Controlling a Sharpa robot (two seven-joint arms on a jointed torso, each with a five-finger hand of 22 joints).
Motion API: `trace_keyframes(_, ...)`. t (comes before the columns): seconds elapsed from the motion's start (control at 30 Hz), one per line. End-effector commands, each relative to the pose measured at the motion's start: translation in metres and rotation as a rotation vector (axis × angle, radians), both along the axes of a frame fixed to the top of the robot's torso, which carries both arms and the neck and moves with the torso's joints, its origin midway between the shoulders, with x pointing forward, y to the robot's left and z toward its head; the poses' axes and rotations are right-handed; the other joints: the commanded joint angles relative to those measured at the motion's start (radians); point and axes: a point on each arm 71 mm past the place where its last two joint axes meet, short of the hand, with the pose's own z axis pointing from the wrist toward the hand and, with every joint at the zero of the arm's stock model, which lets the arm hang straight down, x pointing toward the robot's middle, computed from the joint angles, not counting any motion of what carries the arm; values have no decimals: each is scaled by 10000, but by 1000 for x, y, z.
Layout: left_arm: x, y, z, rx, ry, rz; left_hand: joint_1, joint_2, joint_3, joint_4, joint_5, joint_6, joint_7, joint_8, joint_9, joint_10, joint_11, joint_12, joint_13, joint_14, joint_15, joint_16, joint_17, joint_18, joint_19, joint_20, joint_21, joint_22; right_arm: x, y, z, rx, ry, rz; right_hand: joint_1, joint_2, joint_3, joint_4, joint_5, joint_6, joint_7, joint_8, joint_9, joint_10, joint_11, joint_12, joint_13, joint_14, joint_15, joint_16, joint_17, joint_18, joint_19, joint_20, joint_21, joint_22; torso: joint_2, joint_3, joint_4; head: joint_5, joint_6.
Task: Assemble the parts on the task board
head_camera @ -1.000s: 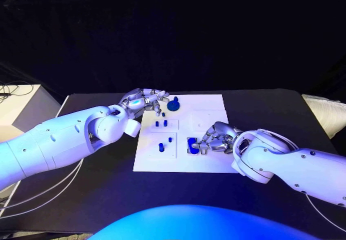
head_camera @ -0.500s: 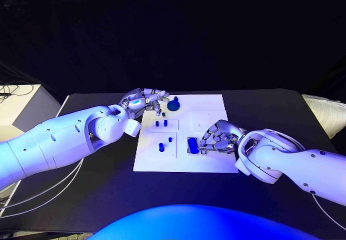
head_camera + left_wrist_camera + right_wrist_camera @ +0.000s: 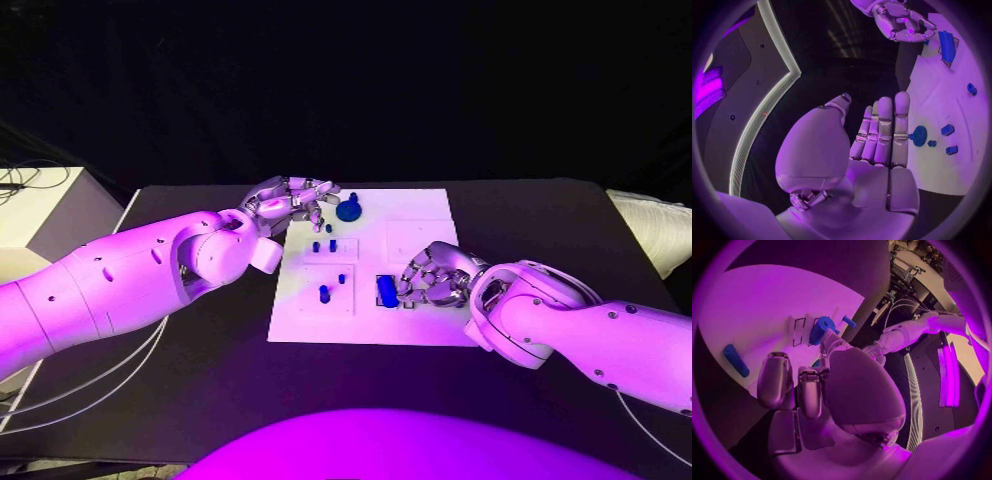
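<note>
Hiding board (image 3: pixel 418 215) slot: right hand (image 3: pixel 430 277), grasp unclear.

1 task board (image 3: pixel 418 215), approx 7 blue parts (image 3: pixel 385 290) on it, 2 robot hands (image 3: pixel 430 278).

Two bulky robot arms are seen, cased in smooth, glossy white shells with rounded joints. The left arm (image 3: pixel 130 275) is dotted with small dark screw holes, and thin pale cables (image 3: pixel 87 375) are slung beneath it. The right arm (image 3: pixel 577 325) bears similar dark screw dots. Each arm is ended by a silver metal robot hand, left (image 3: pixel 293 200) and right (image 3: pixel 428 275), built from jointed segmented fingers.
</note>
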Motion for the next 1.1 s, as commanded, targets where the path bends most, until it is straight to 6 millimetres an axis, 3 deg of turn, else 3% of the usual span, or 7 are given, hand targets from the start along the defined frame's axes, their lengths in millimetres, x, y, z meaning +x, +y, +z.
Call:
trace_keyframes(0.03, -1, -2, 1, -95, -69, -184, 50, 86, -29, 15, -48, -54, -14, 58, 11, -68, -21, 45, 14, -68, -7, -55, 14, 90, -77, 27, -54, -15, 2, 1, -2, -294, -345, -119, -77, -288, 520, 10, 24, -57, -76, 140, 66, 1043, -71, 64, 2628, 1017, -86, 28, 2589, -80, 46, -80, 46, 592, 3, 8, -12, 19, 0)
trace_keyframes(0.2, -1, -2, 1, -94, -65, -189, 50, 86, -29, 15, -48, -54, -14, 58, 11, -68, -21, 45, 14, -68, -7, -55, 14, 90, -77, 27, -54, -15, 1, 5, -5, -326, -329, -102, -207, -543, 1073, 16, -31, -77, -82, 285, 101, 1043, -78, 64, 2628, 1017, -91, 27, 2586, -81, 50, -88, 37, 618, 8, 18, -13, 26, 0)
trace_keyframes(0.27, -1, -2, 1, -94, -64, -190, 50, 86, -29, 15, -48, -54, -14, 58, 11, -68, -21, 45, 14, -68, -7, -55, 14, 90, -77, 27, -54, -15, 2, 5, -6, -350, -388, -188, -377, -757, 1581, -5, -40, -115, -84, 416, 133, 1043, -80, 64, 2628, 1017, -94, 27, 2588, -80, 51, -91, 17, 636, 6, 19, -11, 22, 0)
trace_keyframes(0.53, -1, -2, 1, -88, -57, -211, 50, 86, -29, 15, -48, -54, -14, 58, 11, -68, -21, 45, 14, -68, -7, -55, 14, 90, -77, 27, -54, -15, 6, 5, -7, -385, -645, -530, -543, -887, 1997, -59, -13, -120, -84, 585, 201, 1043, -84, 64, 2628, 1018, -98, 28, 2592, -83, 61, -95, 19, 660, 3, 26, -24, 15, 0)
trace_keyframes(0.57, -1, -2, 1, -89, -56, -216, 50, 86, -29, 15, -48, -54, -14, 58, 11, -68, -21, 45, 14, -68, -7, -55, 14, 90, -77, 27, -54, -15, 6, 5, -7, -373, -661, -527, -728, -1022, 2380, -147, -21, -171, -86, 738, 267, 1043, -86, 64, 2628, 1014, -100, 22, 2575, -83, 67, -98, 10, 679, 2, 29, -18, 8, 0)
trace_keyframes(1.1, -1, -2, 1, -73, -40, -238, 62, 111, -42, 34, -44, -62, -13, 66, 10, -75, -20, 57, 19, -69, -6, -56, 18, 90, -76, 28, -53, -13, 4, 12, -8, -201, -472, -179, -1111, -1262, 2773, -253, -58, -206, -111, 936, 334, 1043, -100, 64, 2628, 1010, -110, 14, 2553, -78, 63, -103, -33, 691, 0, 12, -19, 14, 0)
